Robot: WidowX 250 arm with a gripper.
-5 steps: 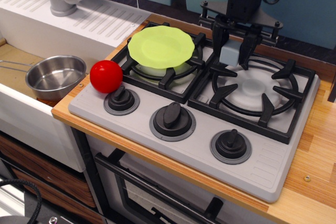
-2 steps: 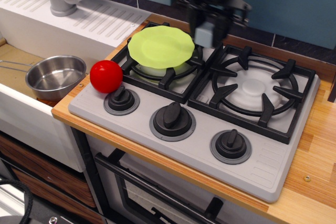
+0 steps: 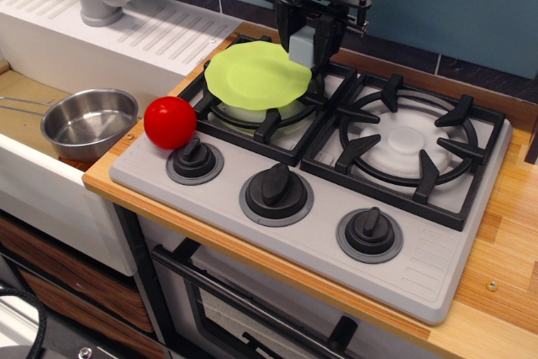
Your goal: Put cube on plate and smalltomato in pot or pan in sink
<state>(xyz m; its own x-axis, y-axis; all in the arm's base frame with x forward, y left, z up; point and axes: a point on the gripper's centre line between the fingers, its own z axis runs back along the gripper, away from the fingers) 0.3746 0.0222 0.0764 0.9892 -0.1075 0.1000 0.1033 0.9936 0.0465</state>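
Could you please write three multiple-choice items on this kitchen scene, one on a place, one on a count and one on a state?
1. Where is the red ball?
A. in the pan
B. on the stove's front left corner
C. on the plate

2. How many knobs does the stove have?
A. two
B. three
C. four

3. What is the hand doing?
A. gripping the cube
B. hanging open and empty
C. gripping the ball

Answers:
1 B, since the ball sits beside the left knob, outside the pan.
2 B, three along the front.
3 A, since the cube is held at the right edge of the plate.
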